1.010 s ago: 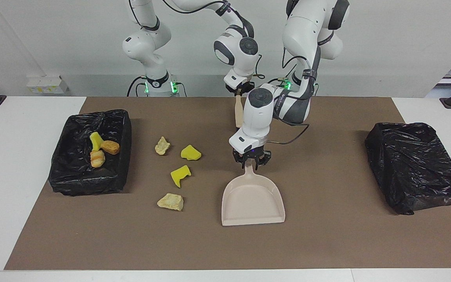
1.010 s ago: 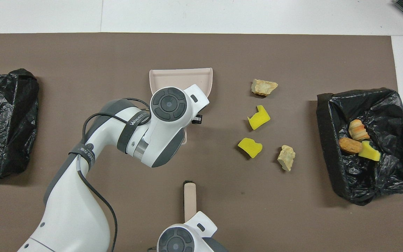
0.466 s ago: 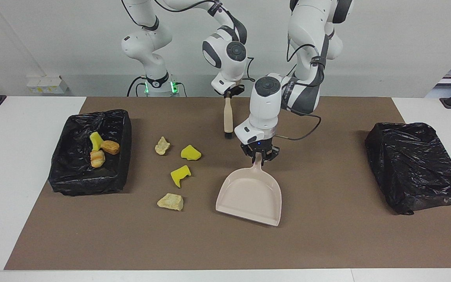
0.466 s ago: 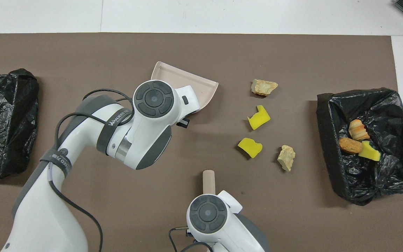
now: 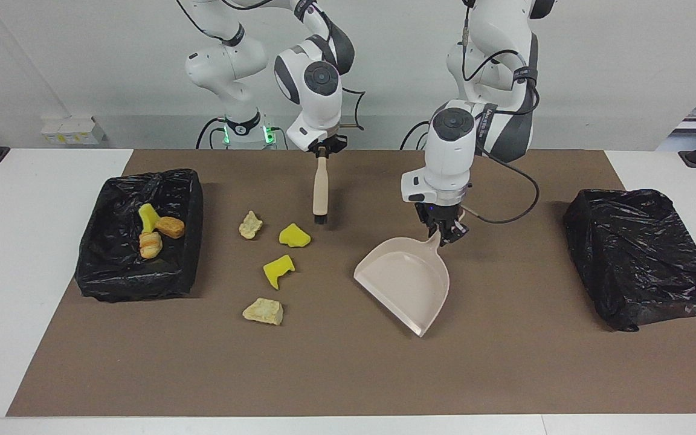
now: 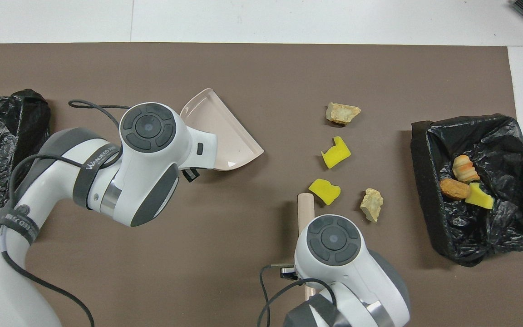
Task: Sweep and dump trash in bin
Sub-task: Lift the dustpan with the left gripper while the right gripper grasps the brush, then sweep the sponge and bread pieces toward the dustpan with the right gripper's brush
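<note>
Several pieces of trash lie on the brown mat: a tan lump, two yellow wedges and another tan lump. Three more pieces sit in the black-lined bin at the right arm's end. My left gripper is shut on the handle of the beige dustpan, whose wide mouth is turned toward the trash. My right gripper is shut on the beige brush, which hangs bristles down over the mat beside the yellow wedge nearest the robots.
A crumpled black bag lies at the left arm's end of the mat. The brown mat covers most of the white table. The left arm's cable loops beside its wrist.
The left gripper has swung the dustpan toward the left arm's end and turned its mouth to face the trash. The right gripper has carried the brush over toward the trash.
</note>
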